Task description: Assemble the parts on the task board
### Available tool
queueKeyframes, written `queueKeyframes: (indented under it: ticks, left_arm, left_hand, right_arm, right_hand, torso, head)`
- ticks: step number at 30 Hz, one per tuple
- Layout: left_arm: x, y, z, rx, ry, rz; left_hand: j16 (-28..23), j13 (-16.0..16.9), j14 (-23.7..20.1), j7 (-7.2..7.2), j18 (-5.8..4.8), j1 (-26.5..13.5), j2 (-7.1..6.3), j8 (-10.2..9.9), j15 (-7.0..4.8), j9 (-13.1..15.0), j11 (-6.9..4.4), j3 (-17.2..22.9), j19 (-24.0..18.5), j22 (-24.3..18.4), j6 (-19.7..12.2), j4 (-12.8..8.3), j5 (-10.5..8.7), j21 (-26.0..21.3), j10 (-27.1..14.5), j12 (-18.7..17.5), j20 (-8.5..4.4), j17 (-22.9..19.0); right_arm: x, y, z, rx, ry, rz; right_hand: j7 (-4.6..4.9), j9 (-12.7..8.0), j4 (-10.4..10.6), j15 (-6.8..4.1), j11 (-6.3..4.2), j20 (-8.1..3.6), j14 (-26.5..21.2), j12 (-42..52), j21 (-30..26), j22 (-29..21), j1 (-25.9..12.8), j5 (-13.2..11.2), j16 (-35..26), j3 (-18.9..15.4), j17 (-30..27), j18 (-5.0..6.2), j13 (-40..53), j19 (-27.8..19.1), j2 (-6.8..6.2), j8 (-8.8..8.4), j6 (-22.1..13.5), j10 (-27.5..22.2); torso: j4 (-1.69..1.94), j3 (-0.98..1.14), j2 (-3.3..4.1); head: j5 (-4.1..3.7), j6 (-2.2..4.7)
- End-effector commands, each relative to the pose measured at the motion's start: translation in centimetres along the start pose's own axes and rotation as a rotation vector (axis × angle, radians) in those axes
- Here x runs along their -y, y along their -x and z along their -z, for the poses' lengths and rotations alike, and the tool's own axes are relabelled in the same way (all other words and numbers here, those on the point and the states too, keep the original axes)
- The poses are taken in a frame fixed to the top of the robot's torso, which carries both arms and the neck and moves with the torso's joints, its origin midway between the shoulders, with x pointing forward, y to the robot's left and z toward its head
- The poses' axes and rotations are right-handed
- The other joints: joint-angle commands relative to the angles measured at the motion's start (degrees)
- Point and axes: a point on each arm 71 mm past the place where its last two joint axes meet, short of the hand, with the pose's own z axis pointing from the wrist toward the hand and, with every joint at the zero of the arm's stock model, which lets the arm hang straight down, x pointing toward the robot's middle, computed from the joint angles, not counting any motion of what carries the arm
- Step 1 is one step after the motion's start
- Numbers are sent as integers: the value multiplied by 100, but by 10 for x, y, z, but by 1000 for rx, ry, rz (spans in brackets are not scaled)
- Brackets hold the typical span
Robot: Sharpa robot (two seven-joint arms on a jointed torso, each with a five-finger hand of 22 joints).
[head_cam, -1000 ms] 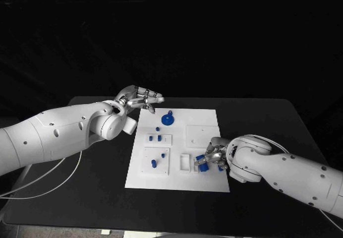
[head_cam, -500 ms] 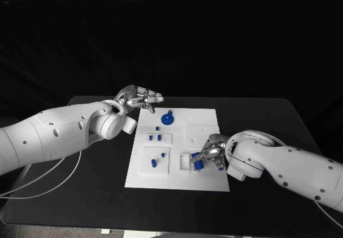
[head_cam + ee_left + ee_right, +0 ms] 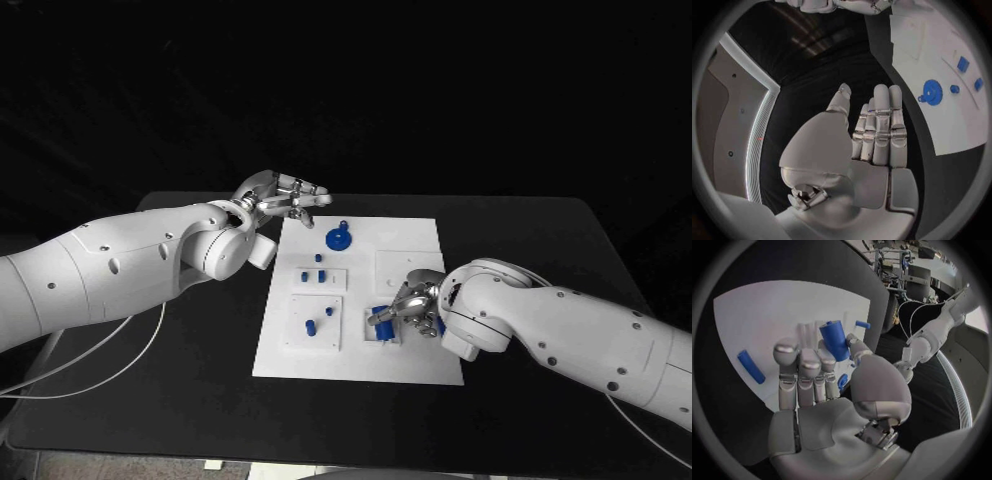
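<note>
The right hand (image 3: 408,312) has moved left across the board (image 3: 411,372), pinching a blue peg (image 3: 835,339). The peg now sits just over the small slot block near the board's front, so it looks ready to go in. The left hand (image 3: 286,198) still waits by the board's far corner, fingers straight and together, holding nothing.

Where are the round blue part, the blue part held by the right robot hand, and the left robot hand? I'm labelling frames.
round blue part (image 3: 338,239), head view, on its disc face.
blue cylindrical part (image 3: 835,340), right wrist view, on its side.
left robot hand (image 3: 284,196), head view, on its knuckles.
</note>
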Motion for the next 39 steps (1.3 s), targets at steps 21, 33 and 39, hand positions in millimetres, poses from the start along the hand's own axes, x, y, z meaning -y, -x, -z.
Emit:
queueKeyframes:
  ticks: [21,33,39]
  left_arm:
    - [1,-5,-1,-30,4,10]
    - [1,-5,-1,-33,7,11]
    - [1,-5,-1,-35,8,11]
  left_hand:
    - [-24,7,17,-5,-38,-10,34,-19,7,6,14,-14,35,0,-58,-49,28,-4,-8,-12,5,-6]
    - [-24,7,17,-5,-38,-10,34,-19,7,6,14,-14,35,0,-58,-49,28,-4,-8,-12,5,-6]
    - [-25,7,17,-3,-37,-11,35,-14,7,7,15,-13,36,-3,-69,-42,23,-4,-9,-14,6,-6]
  right_arm:
    - [2,-13,-17,-41,-62,116]
    - [0,-15,-19,-42,-54,126]
    - [-1,-16,-18,-47,-42,129]
  right_hand:
    - [-79,13,672,-22,26,-30,0,-75,-91,248,-168,-801,-73,-94,-10,-40,-70,304,13,15,114,-11]
    - [-78,30,1517,-42,22,-61,-2,-126,-111,250,-357,-1118,-105,-153,25,-57,-84,306,-443,18,96,-14]
    - [-77,20,1680,-43,23,-63,8,-150,-105,259,-233,-1117,-127,-486,60,-61,-62,307,-431,20,91,-7]
  torso:
    - [-6,5,3]
    - [-5,7,1]
    - [-9,8,1]
  head:
    - [49,-24]
    - [67,-34]
    - [74,-48]
